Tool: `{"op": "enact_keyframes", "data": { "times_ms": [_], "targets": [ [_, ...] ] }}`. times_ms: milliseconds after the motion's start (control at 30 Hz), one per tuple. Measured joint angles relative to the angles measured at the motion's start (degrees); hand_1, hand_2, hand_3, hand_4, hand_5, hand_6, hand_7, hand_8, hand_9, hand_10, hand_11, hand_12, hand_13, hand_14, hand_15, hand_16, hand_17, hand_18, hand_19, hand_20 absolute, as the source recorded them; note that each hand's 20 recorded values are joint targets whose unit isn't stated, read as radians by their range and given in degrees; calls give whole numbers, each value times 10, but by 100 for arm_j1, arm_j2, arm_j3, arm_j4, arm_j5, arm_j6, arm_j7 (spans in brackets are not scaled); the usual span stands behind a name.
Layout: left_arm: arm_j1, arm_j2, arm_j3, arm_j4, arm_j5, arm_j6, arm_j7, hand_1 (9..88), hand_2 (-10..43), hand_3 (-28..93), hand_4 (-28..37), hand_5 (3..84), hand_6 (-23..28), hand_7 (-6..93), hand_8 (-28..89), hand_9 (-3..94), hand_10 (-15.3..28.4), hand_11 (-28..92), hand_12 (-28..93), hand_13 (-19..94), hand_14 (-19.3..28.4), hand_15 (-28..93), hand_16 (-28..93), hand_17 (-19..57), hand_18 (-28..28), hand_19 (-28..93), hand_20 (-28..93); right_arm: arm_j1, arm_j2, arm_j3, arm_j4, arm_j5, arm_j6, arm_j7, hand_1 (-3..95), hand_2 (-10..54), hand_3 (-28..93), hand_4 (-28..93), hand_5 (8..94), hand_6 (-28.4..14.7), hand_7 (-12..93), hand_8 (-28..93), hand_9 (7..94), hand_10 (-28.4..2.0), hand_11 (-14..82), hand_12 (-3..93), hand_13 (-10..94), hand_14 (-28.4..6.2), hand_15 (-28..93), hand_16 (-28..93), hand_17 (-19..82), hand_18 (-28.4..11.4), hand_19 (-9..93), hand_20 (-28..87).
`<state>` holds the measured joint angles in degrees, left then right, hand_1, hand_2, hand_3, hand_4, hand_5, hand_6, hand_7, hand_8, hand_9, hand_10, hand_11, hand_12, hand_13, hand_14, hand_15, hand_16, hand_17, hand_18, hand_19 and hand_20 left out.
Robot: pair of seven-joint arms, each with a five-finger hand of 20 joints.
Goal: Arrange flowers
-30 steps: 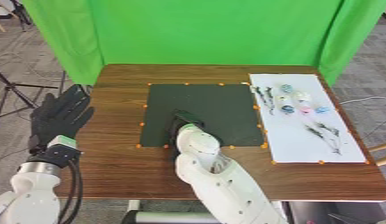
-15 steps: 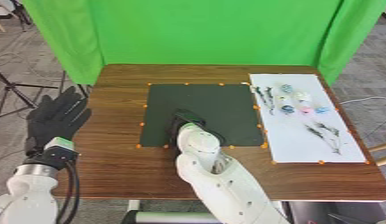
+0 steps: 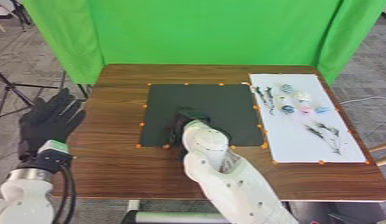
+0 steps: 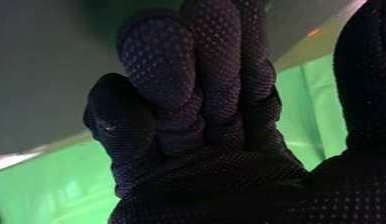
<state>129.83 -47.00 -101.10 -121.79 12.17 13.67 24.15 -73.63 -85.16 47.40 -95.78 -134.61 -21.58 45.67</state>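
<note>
Several flowers [image 3: 302, 96] lie right of the mat [image 3: 232, 97], on a white sheet [image 3: 292, 150]; small blooms in pale blue, white and pink, with thin, dark sprigs [image 3: 331, 136]; the right hand [image 3: 183, 120] is over the mat, fingers together, thumb apart; the left hand [image 3: 47, 122], fingers slightly spread, is left of it.

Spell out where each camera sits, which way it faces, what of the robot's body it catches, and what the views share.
Head view: on the robot's head, facing forward and down at the brown wooden table, dark rectangular mat and white sheet; both white arms, left hand and right hand in black fabric gloves.
Right wrist view: on the right wrist, facing along that hand's palm and curled fingers.
Shared: right hand, green curtain.
</note>
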Motion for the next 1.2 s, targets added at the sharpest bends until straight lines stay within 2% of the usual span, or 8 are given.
{"op": "enact_keyframes", "data": {
  "times_ms": [100,333,467,633,833,1200],
  "targets": [
    [133,-48,-119,-61,-21,-3,100,264,108,723,-283,384,59,127,-90,283,120,167,90,181,117,281,-90,-40,118,334,65,-42,228,140,-336,-74,131,-52,254,-95,687,-196,693,-89,267,-70,770,-183,322,281,758,-132,555,327,537,-216,932,523],
    [451,-121,-327,-187,-92,10,303,264,107,724,-283,383,59,123,-89,281,119,165,88,181,115,276,-89,-38,116,326,71,-380,973,981,-1178,-347,987,-95,259,-95,693,-193,649,-111,165,-71,715,-205,235,228,700,-147,571,305,491,-241,932,512],
    [589,-123,-394,-241,-134,23,438,266,106,723,-283,374,55,122,-89,277,115,167,88,181,115,275,-88,-37,116,323,73,-647,1532,1527,-1479,-389,1120,37,263,-95,700,-199,631,-124,125,-75,689,-214,194,204,688,-151,576,293,478,-247,932,500],
    [665,-130,-410,-292,-153,46,534,270,108,721,-283,373,45,134,-90,289,104,170,88,199,117,283,-86,-37,117,322,76,-1122,2215,2192,-1707,-432,1189,300,276,-95,712,-214,610,-147,67,-87,615,-227,111,157,686,-151,571,269,481,-247,932,492],
    [712,-130,-398,-325,-189,73,662,270,110,721,-283,378,47,137,-95,297,105,170,86,206,118,291,-87,-37,117,320,79,-1707,2716,3007,-1722,-380,1196,572,295,-95,719,-233,598,-149,64,-87,582,-227,96,148,687,-146,570,255,483,-245,932,489],
    [716,-130,-345,-326,-197,68,659,270,110,722,-283,381,50,136,-95,298,106,171,86,207,119,292,-90,-37,117,319,83,-2708,3109,4166,-1871,-286,982,985,320,-95,724,-278,582,-148,66,-86,567,-225,96,145,682,-142,572,239,479,-244,932,484]
  ]
}}
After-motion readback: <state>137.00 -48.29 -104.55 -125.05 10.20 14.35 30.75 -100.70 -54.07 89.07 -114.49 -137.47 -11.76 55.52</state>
